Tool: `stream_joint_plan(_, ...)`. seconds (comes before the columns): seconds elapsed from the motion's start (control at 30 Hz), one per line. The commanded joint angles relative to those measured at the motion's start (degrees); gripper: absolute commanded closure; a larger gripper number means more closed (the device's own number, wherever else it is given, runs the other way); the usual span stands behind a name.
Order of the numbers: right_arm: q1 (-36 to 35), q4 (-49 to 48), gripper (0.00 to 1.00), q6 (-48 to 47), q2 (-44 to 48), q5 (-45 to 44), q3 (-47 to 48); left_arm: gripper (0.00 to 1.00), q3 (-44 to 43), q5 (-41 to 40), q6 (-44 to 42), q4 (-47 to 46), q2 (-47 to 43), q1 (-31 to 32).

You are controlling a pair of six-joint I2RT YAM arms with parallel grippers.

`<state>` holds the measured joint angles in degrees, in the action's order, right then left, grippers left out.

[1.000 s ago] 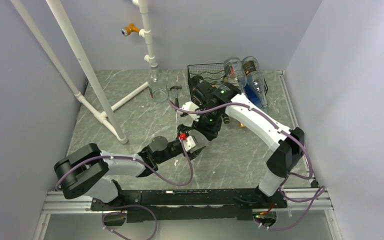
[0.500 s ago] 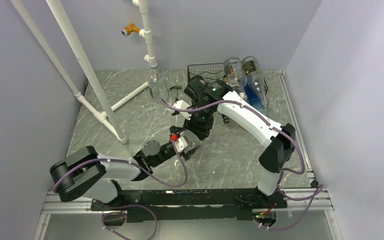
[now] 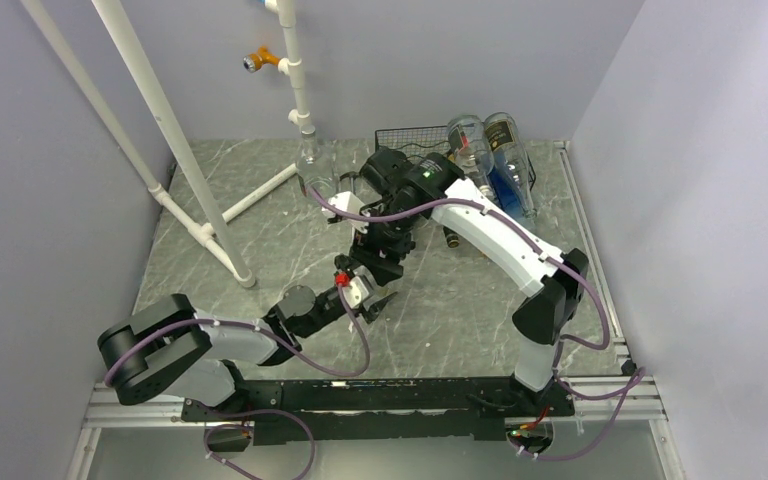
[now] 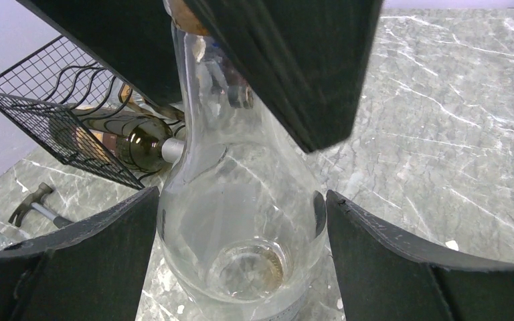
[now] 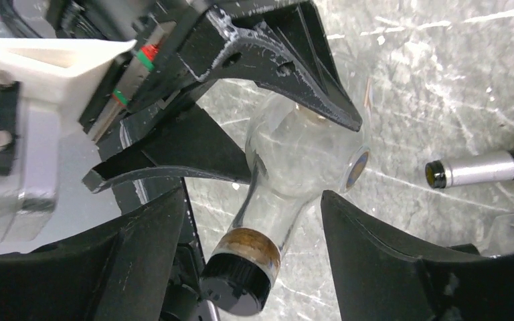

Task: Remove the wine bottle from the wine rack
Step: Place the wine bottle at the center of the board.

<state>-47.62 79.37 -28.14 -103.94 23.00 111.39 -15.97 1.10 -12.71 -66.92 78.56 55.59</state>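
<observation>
A clear glass wine bottle (image 4: 241, 221) with a black cap (image 5: 237, 284) is off the rack and above the table. My left gripper (image 4: 241, 200) is shut on its wide body, both fingers against the glass. My right gripper (image 5: 253, 200) stands open around the bottle's neck (image 5: 274, 214), with a gap on each side. In the top view the right gripper (image 3: 375, 255) sits just above the left gripper (image 3: 365, 290), which mostly hides the bottle. The black wire wine rack (image 3: 410, 140) stands at the back, and also shows in the left wrist view (image 4: 47, 100).
Two bottles (image 3: 488, 150) lean at the rack's right end, and a dark bottle (image 4: 134, 144) with a silver-foil neck (image 5: 475, 170) lies in it. A hammer (image 3: 352, 185) and a clear bottle (image 3: 315, 175) are left of the rack. A white pipe frame (image 3: 190, 160) stands at the back left.
My right gripper has opened and let go of the bottle's neck. Both arms have shifted left, away from the rack, and the left gripper kept its hold on the bottle.
</observation>
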Motion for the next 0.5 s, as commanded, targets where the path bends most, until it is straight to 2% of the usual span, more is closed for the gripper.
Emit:
stream_joint_plan(0.0,-0.3,-1.2,0.22,-1.4,-0.2,2.5,5.3,0.27,0.5,0.2,0.3,-7.5,-2.5,0.2)
stream_joint_plan(0.27,0.2,-0.3,0.18,-2.7,-0.4,3.9,11.3,0.23,1.8,-0.9,1.5,-7.2,-3.7,0.1)
stream_joint_plan(0.47,2.7,0.5,0.18,-3.3,1.4,7.7,15.1,0.19,2.5,-5.6,3.5,-6.2,-5.2,-0.1)
